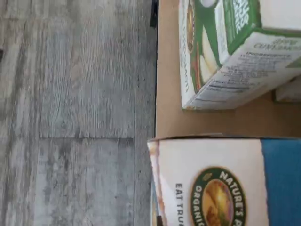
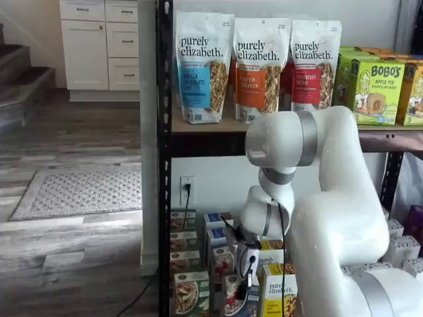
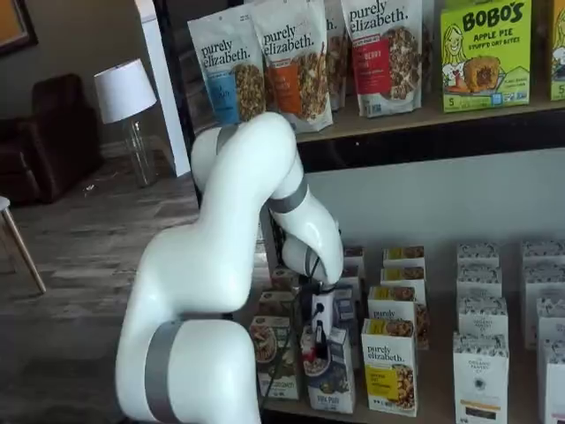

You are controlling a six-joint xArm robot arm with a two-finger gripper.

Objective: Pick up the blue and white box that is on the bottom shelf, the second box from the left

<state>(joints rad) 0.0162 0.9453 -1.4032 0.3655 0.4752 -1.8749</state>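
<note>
We found the blue and white box [image 3: 332, 378] standing upright on the bottom shelf [image 3: 424, 408], in the front row, with the green-fronted box [image 3: 272, 352] just beside it on one side and the yellow box [image 3: 389, 366] just beside it on the other. In a shelf view the same box [image 2: 239, 296] appeared between those two neighbours.

The gripper [image 3: 318, 346] hung directly above and in front of the blue and white box, its white body low over the box top. In both shelf views the black fingers overlapped the upper front of the box. We could not tell whether a gap stood between the fingers, nor whether they had closed on the box.

The wrist view showed the top of the blue and white box [image 1: 225, 183] close below the camera, and a green-fronted box [image 1: 225, 47] near it on the tan board.

We judged the approach complete or nearly so. The box rested on the shelf, level with its row. The grasp itself and the lift clear of the neighbouring boxes remained to be done.
</note>
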